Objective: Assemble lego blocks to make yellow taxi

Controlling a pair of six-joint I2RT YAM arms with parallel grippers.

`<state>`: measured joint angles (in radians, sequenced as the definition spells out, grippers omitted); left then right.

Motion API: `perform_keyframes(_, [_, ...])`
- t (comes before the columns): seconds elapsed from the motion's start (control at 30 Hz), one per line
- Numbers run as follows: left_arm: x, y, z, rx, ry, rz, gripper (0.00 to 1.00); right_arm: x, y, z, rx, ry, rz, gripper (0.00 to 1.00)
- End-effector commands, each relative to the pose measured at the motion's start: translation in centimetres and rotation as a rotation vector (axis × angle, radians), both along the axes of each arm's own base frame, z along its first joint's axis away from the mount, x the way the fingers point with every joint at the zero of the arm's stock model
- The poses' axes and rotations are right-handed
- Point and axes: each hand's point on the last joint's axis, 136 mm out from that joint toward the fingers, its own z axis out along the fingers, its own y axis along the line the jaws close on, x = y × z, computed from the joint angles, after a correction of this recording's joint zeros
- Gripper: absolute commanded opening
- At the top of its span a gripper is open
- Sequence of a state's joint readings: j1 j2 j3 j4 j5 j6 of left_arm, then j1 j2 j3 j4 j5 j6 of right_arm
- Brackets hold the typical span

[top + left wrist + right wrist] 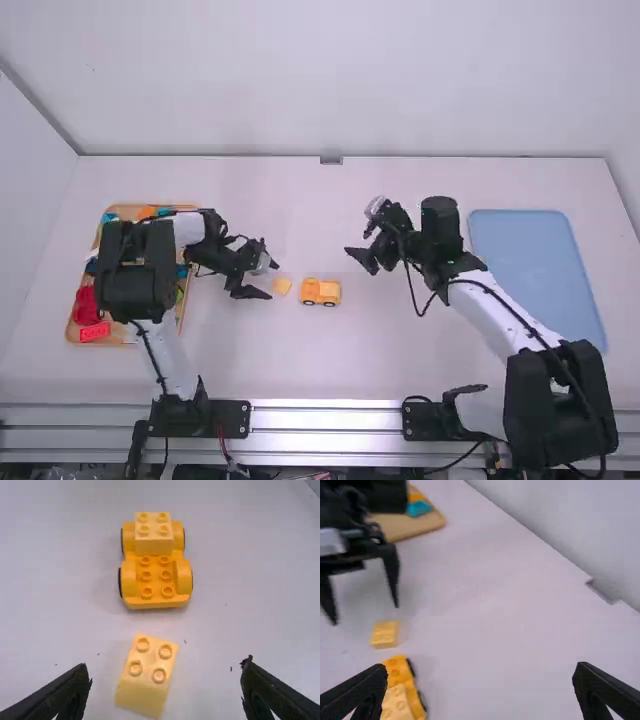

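Note:
The yellow wheeled car base (321,292) stands on the table near the middle, a lighter yellow block (153,537) fixed on one end of it. A loose light yellow block (282,286) lies just left of the car; in the left wrist view this loose block (147,675) shows its studs up. My left gripper (275,279) is open beside the loose block, and in its wrist view the left gripper (165,687) has the block between its spread fingers, untouched. My right gripper (360,258) stands open and holds nothing, beyond the car to the right; its wrist view shows the right gripper (480,682) spread wide.
A wooden tray (128,211) with red, blue, orange and other pieces lies at the left, partly under the left arm. A blue tray (536,270) lies at the right, beyond the right arm. The back wall (330,80) rises behind the table.

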<state>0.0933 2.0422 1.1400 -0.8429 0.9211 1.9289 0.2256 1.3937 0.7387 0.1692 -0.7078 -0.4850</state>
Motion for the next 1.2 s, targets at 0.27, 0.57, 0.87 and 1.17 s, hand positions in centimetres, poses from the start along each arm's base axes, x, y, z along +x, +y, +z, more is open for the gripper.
perform_keyframes(0.27, [1.5,-0.9,-3.3,-0.046,0.017,0.047,0.69,-2.5,0.1,2.4,0.132,-0.042,0.188,0.99])
perform_keyframes(0.57, [0.2,-1.1,-4.2,-0.06,-0.039,0.003,0.49,-2.3,0.1,2.2,0.108,-0.064,0.183,0.99])
perform_keyframes(0.87, [0.2,-1.6,-3.7,-0.106,-0.045,0.014,0.33,-2.3,0.0,2.1,0.108,-0.06,0.18,0.99])
perform_keyframes(1.17, [0.4,-2.2,2.3,-0.202,0.034,0.03,0.14,-3.2,-0.5,-0.5,0.025,-0.02,0.19,0.98])
